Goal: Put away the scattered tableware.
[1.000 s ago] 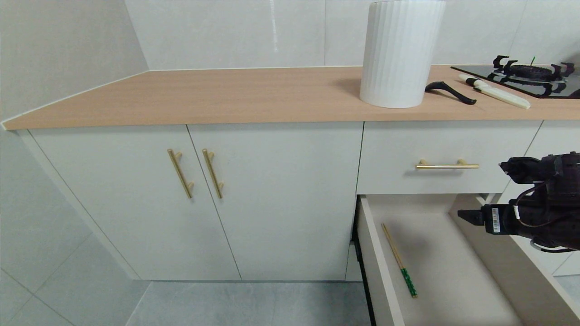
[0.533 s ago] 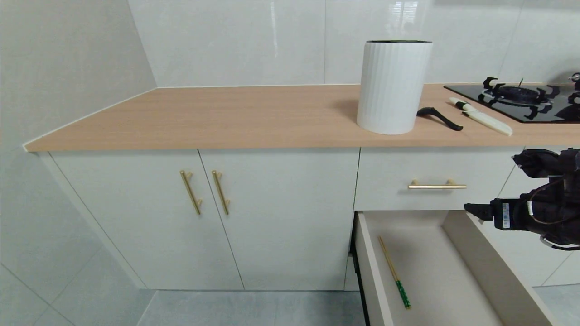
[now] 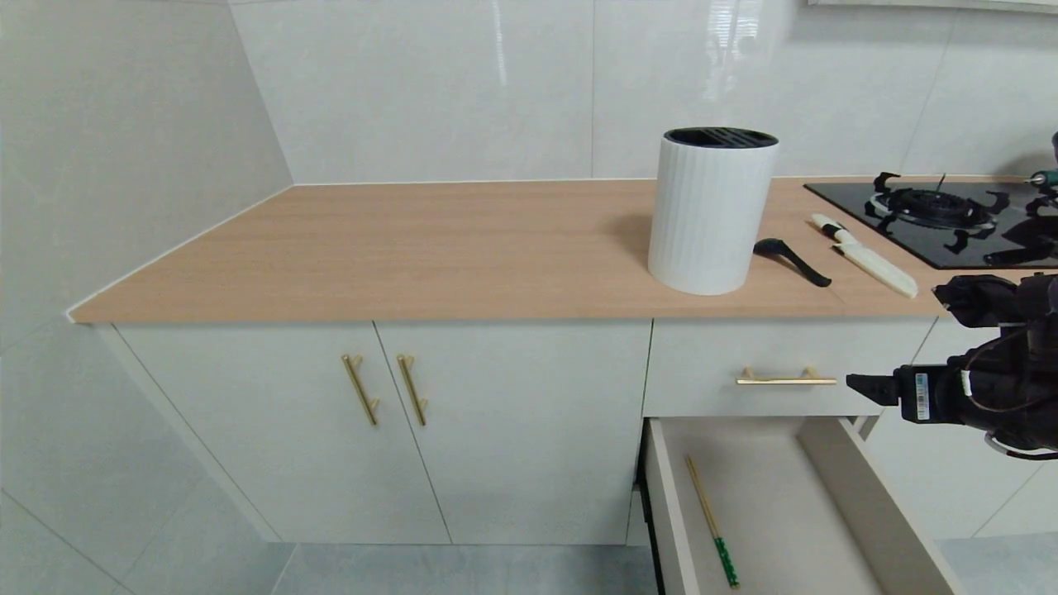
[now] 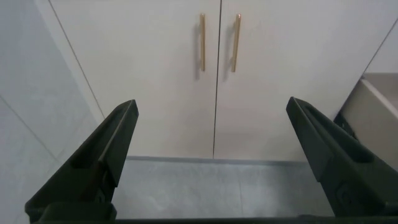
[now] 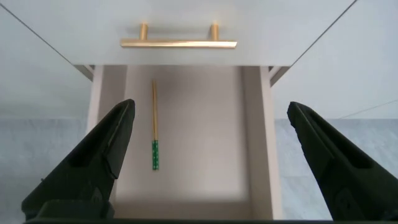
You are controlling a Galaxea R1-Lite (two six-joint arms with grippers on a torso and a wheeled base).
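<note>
Below, places are given relative to the open drawer [image 3: 769, 496].

- Chopsticks [image 3: 709, 521]: one pair with green ends lay on the floor of the open drawer, close to its left wall and roughly parallel to it.
- Black spoon [image 3: 792, 260] and pale knife [image 3: 866, 258]: both rested on the wooden countertop [image 3: 413, 248] above the open drawer, side by side but apart.
- White ribbed holder [image 3: 709, 219]: it stood upright on the countertop above the open drawer's left part, with the spoon just beside it.
- Right gripper [image 3: 897, 339]: it hung above the open drawer's right side; in its wrist view [image 5: 210, 109] the jaws stood spread wide and held nothing, framing the chopsticks [image 5: 154, 127].
- Left gripper [image 4: 211, 106]: its jaws were likewise spread wide and empty, facing the double cabinet doors [image 4: 217, 87] to the left of the open drawer.
</note>
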